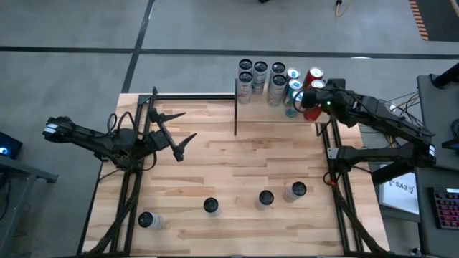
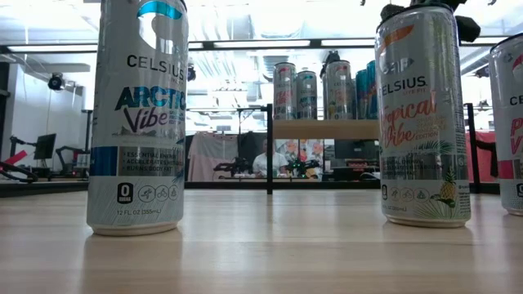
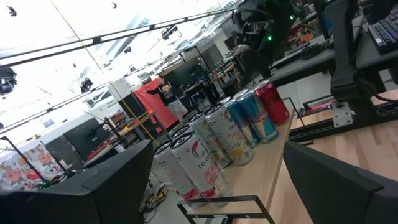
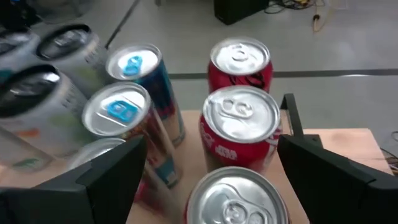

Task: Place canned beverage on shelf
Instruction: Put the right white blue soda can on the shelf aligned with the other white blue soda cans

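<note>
Several beverage cans [image 1: 276, 77] stand upright on the shelf [image 2: 327, 129] at the table's far edge, right of the middle; the left wrist view shows them in a row [image 3: 224, 137]. My right gripper [image 1: 303, 97] hangs open above the shelf's right end. In its wrist view its fingers [image 4: 106, 174] stand either side of the red cans [image 4: 239, 118], clear of them, with blue-topped cans [image 4: 124, 109] beside. My left gripper [image 1: 183, 127] waits open above the table's left half, holding nothing.
Several more cans stand on the table's near half: [image 1: 147, 219], [image 1: 211, 206], [image 1: 266, 198], [image 1: 295, 190]. Two of them fill the low view [image 2: 137, 114], [image 2: 421, 114]. A black post [image 1: 236, 107] marks the shelf's left end. Arm frames run along both table sides.
</note>
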Controlling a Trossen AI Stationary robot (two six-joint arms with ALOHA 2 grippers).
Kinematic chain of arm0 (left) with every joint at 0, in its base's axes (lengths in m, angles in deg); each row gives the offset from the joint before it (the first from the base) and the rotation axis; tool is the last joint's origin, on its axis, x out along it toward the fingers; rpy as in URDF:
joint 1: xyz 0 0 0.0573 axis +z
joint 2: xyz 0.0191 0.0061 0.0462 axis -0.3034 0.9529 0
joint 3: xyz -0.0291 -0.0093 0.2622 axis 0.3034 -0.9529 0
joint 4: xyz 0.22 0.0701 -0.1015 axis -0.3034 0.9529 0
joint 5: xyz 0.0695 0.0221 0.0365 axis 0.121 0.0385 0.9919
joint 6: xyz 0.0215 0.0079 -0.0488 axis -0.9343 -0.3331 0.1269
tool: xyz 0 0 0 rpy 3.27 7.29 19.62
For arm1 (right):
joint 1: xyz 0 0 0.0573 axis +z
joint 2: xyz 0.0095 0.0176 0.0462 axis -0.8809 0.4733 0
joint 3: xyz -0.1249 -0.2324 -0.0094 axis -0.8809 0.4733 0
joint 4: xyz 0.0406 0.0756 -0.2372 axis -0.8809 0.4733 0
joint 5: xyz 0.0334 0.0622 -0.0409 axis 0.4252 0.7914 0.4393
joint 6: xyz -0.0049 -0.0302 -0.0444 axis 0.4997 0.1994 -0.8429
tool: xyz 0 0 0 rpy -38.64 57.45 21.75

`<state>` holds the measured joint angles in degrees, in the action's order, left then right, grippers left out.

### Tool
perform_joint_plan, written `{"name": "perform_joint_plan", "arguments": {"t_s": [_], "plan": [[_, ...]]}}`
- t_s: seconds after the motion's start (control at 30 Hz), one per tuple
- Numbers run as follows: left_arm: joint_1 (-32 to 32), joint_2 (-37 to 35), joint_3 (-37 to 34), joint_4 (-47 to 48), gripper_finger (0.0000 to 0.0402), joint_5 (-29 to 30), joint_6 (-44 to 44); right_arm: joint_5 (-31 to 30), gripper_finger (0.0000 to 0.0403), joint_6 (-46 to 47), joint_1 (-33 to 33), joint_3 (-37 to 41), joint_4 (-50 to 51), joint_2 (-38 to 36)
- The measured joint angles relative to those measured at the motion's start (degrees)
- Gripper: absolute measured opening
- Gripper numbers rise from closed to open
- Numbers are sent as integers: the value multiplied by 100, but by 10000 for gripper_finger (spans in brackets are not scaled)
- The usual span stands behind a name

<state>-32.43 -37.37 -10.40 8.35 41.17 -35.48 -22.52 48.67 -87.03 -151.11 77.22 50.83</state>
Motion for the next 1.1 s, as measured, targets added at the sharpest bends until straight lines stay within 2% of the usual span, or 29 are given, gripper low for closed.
{"name": "perform_joint_plan", "arguments": {"t_s": [0.4, 0.7, 0.87, 1.03, 1.1], "plan": [[0, 59, 0, -13, 345, -18, 24, 764, 352, -306, 15, -474, -8, 0], [0, 59, 0, -17, 345, -22, 48, 2353, 347, -580, 89, -491, -177, 24], [-2, 69, 0, -15, 345, -26, 217, 2662, 327, -1019, 501, -491, -890, 99], [-7, 89, 0, 23, 345, -66, 1084, 2667, 308, -1441, 1282, -491, -1503, 244], [-24, 95, 0, 25, 345, -256, 1501, 2670, 299, -1551, 1619, -491, -1676, 315]]}}
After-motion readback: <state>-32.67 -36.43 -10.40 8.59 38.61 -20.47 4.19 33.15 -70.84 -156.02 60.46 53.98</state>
